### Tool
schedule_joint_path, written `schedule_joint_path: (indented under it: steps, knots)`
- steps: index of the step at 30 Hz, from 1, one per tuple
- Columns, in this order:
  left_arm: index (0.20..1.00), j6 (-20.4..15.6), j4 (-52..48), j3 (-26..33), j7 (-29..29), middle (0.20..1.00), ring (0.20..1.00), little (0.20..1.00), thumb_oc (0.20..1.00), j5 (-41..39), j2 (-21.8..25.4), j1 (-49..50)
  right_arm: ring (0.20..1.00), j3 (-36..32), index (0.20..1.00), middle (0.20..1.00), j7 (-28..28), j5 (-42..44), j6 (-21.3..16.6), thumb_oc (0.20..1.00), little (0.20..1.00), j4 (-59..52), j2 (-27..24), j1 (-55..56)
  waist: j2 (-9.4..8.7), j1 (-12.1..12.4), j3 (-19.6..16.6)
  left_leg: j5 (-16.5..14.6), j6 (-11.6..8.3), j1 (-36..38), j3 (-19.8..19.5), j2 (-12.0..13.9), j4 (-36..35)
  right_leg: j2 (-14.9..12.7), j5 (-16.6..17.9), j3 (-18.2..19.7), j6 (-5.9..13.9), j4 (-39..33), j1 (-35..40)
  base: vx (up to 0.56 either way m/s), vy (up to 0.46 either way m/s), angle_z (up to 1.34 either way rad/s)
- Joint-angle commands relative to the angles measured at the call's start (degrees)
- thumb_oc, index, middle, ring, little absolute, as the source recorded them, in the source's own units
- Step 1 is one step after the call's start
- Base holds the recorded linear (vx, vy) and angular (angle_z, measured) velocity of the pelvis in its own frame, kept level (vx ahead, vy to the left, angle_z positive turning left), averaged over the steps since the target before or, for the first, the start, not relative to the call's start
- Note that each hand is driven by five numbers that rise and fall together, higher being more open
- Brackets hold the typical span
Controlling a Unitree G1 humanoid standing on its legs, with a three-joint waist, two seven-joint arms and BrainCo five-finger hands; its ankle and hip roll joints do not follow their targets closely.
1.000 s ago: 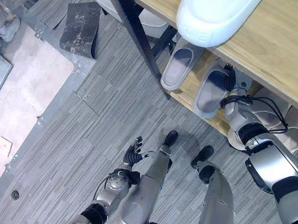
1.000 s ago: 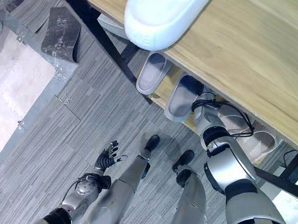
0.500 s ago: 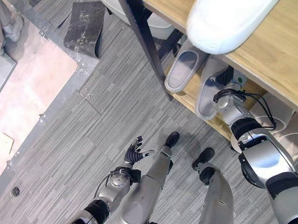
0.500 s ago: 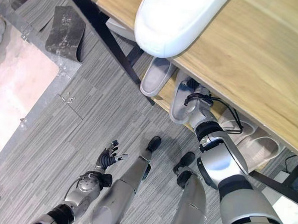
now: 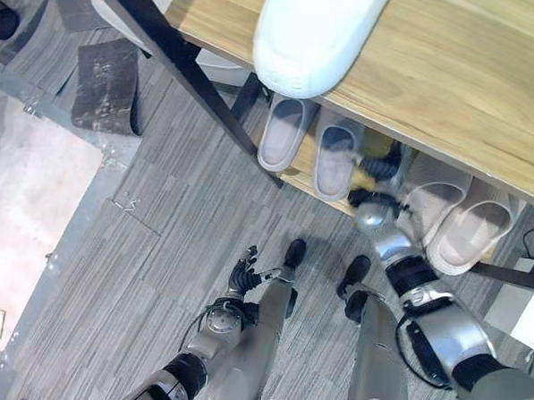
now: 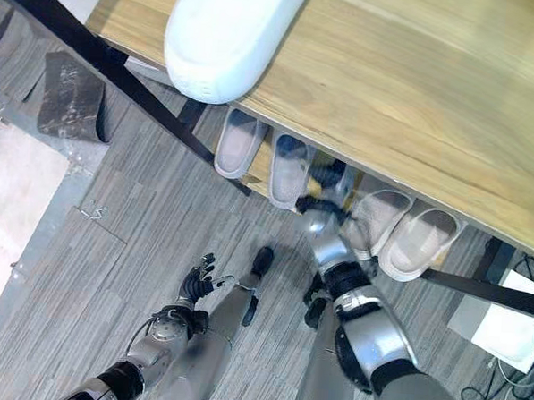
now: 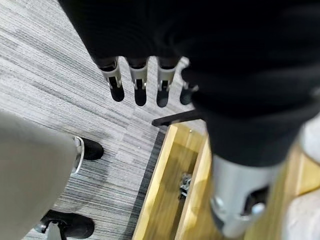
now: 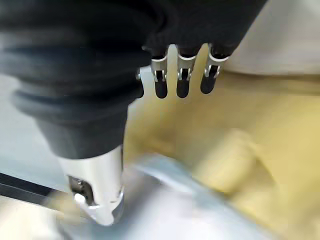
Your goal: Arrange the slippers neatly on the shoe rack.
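Slippers side by side on shoe rack, long axes parallel

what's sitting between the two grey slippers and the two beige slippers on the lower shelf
The right robot hand reaches in there, over bare wooden shelf, seen in the left eye view.

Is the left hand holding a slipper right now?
No, the left hand hangs open over the grey floor, while the slippers sit on the shoe rack's lower shelf.
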Motion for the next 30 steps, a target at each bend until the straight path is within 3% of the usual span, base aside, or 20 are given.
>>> schedule_joint_path:
  steps: [1,6,7,8,9,10,11,13,14,26,30]
  knots:
    - [1.000,-1.45,-1.28,-1.24,0.66,1.000,1.000,1.000,1.000,-1.24,0.12,-0.39,1.000,0.27,1.000,1.000,4.04,4.88,-1.58,1.000,1.000,7.37,0.20,-6.82,0.59,2.60,1.45,-6.54,0.81,0.23,1.44,-0.42,3.69,-0.75,-5.10,1.41,4.57,0.00,3.25,-0.04,0.024,-0.14]
    - [1.000,-1.29,-3.81,-2.28,-0.42,1.000,1.000,1.000,1.000,-1.49,1.60,0.79,1.000,-1.70,1.000,1.000,7.39,10.09,-0.90,1.000,1.000,15.69,2.56,-9.16,1.95,4.16,1.45,-6.88,1.11,0.56,0.85,-0.80,4.34,-1.13,-5.30,1.46,4.91,0.70,3.68,-0.01,-0.003,-0.06]
    - [1.000,-1.04,-5.26,-2.36,-0.89,1.000,1.000,1.000,1.000,-1.40,2.39,1.19,1.000,-3.85,1.000,1.000,9.16,16.41,-2.94,1.000,1.000,15.13,3.71,-9.85,2.52,4.78,1.45,-7.06,1.26,0.76,0.73,-0.97,4.52,-1.27,-5.55,1.49,4.94,1.04,3.81,0.00,0.000,0.00]
    - [1.000,-1.01,-5.31,-2.37,-0.89,1.000,1.000,1.000,1.000,-1.41,2.45,1.22,1.000,-3.87,1.000,1.000,9.21,16.49,-2.97,1.000,1.000,15.17,3.70,-9.87,2.48,4.81,1.45,-7.07,1.26,0.78,0.74,-0.97,4.52,-1.26,-5.56,1.49,4.94,1.04,3.82,0.00,0.000,0.00]
    - [1.000,-0.74,-5.38,-2.34,-1.22,1.000,1.000,1.000,1.000,-0.95,2.83,1.50,1.000,-5.74,1.000,1.000,11.34,23.80,-4.78,1.000,1.000,14.64,4.77,-10.11,2.75,5.41,1.45,-7.22,1.39,0.91,0.80,-1.02,4.85,-1.40,-5.79,1.44,4.94,1.33,3.91,0.00,0.000,0.00]
    - [1.000,-0.73,-5.41,-2.36,-1.22,1.000,1.000,1.000,1.000,-0.95,2.88,1.52,1.000,-5.74,1.000,1.000,11.42,23.91,-4.83,1.000,1.000,14.71,4.75,-10.14,2.72,5.45,1.45,-7.25,1.39,0.91,0.83,-1.01,4.88,-1.39,-5.81,1.46,4.94,1.35,3.91,0.00,0.000,0.00]
    - [1.000,-0.41,-5.42,-2.45,-1.76,1.000,1.000,1.000,1.000,-0.48,3.24,1.56,1.000,-7.35,1.000,1.000,14.14,32.76,-6.98,1.000,1.000,13.95,6.51,-10.85,3.00,6.20,1.31,-7.38,1.48,1.15,0.69,-1.08,4.88,-1.38,-5.99,1.54,4.94,1.52,3.96,0.00,0.000,0.00]
    - [1.000,-0.25,-5.76,-2.39,-1.87,1.000,1.000,1.000,1.000,-0.29,3.52,1.61,1.000,-7.29,1.000,1.000,15.00,35.34,-7.48,1.000,1.000,13.42,6.89,-11.36,2.94,6.45,1.29,-7.38,1.48,1.26,0.74,-1.08,4.85,-1.38,-6.06,1.61,4.93,1.52,4.02,0.00,0.000,0.00]
    - [1.000,-0.03,-6.43,-2.50,-2.32,1.000,1.000,1.000,1.000,-0.11,3.93,1.71,1.000,-7.65,1.000,1.000,17.60,41.92,-8.82,1.000,1.000,11.84,8.59,-12.53,3.12,7.06,1.07,-7.37,1.49,1.44,0.68,-1.19,4.77,-1.35,-6.15,1.70,4.87,1.45,4.08,0.00,0.000,0.00]
    - [1.000,1.27,-10.19,-3.37,-4.57,1.000,1.000,1.000,1.000,-0.47,5.71,1.81,1.000,-6.91,1.000,1.000,21.64,54.57,-11.23,1.000,1.000,5.41,8.37,-18.05,2.58,9.11,0.56,-7.23,1.18,2.27,0.40,-1.18,4.18,-1.37,-6.72,1.41,4.69,1.05,5.04,0.00,-0.005,0.01]
    - [1.000,1.29,-10.41,-3.06,-4.78,1.000,1.000,1.000,1.000,-0.90,5.69,1.91,1.000,-7.37,1.000,1.000,21.61,53.70,-10.82,1.000,1.000,6.52,6.92,-18.68,2.13,8.92,0.40,-7.33,1.01,2.97,0.49,-1.01,3.86,-1.19,-6.80,1.16,4.70,0.49,6.18,0.01,-0.006,0.00]
